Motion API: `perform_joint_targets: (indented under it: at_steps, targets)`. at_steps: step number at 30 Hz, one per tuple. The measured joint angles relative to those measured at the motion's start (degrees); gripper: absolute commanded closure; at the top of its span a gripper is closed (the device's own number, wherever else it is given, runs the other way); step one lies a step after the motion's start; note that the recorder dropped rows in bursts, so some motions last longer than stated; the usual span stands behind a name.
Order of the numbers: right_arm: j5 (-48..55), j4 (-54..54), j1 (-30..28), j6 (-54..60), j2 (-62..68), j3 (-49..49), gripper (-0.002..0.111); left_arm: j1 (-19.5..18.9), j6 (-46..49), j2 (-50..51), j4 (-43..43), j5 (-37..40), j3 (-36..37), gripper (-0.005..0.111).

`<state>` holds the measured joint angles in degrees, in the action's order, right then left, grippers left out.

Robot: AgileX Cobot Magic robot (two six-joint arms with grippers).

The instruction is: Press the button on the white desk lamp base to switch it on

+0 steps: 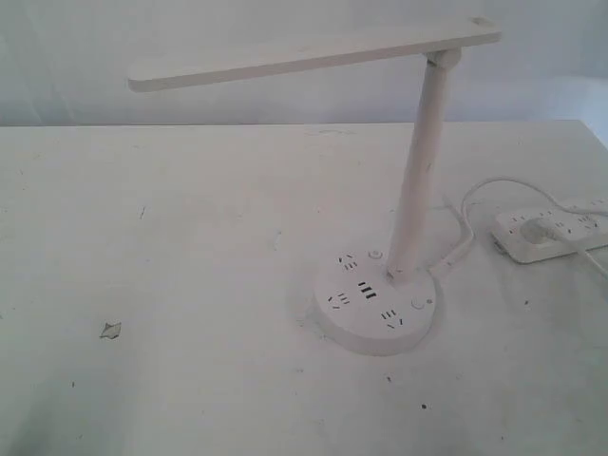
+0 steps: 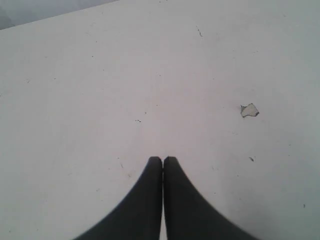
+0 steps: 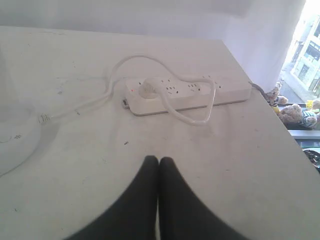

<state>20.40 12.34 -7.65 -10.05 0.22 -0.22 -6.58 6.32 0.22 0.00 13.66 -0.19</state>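
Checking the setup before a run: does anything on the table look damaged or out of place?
Only a small chip in the table surface, left of the white desk lamp base, exposing a darker patch. The white desk lamp stands normally.

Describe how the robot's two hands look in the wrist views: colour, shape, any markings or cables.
The left hand has two smooth, matte black fingers, narrow with rounded tips and flaring wide toward the base. The right hand looks the same. No markings or cables show on either. The arms themselves are outside every view.
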Motion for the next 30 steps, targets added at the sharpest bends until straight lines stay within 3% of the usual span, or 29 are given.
perform_joint_targets:
  at_steps: [11, 15, 17, 19, 20, 27, 30]
  targets:
    - [-0.18, 0.96, 0.00, -0.37, 0.00, 0.00, 0.108, 0.00, 0.00, 0.00, 0.00, 0.00, 0.00, 0.107]
    - [-5.37, 3.95, 0.00, -0.37, 0.00, 0.09, 0.108, 0.00, 0.00, 0.00, 0.00, -0.12, 0.00, 0.107]
    - [-12.20, 6.58, 0.00, -0.37, 0.00, 0.09, 0.108, 0.00, 0.00, 0.00, 0.00, -0.12, 0.00, 0.107]
    - [-24.81, 7.24, 0.00, -2.31, 0.00, 0.09, 0.108, 0.00, 0.00, 0.00, 0.00, -0.12, 0.00, 0.107]
    - [-36.03, 7.24, 0.00, -6.20, 0.00, 0.09, 0.108, 0.00, 0.00, 0.00, 0.00, -0.12, 0.00, 0.107]
    - [-75.45, 5.70, 0.00, -14.24, -0.13, 0.09, 0.108, 0.00, 0.00, 0.00, 0.00, -0.12, 0.00, 0.107]
    - [-86.49, 4.28, 0.00, -19.83, -0.13, 0.09, 0.108, 0.00, 0.00, 0.00, 0.00, -0.12, 0.00, 0.107]
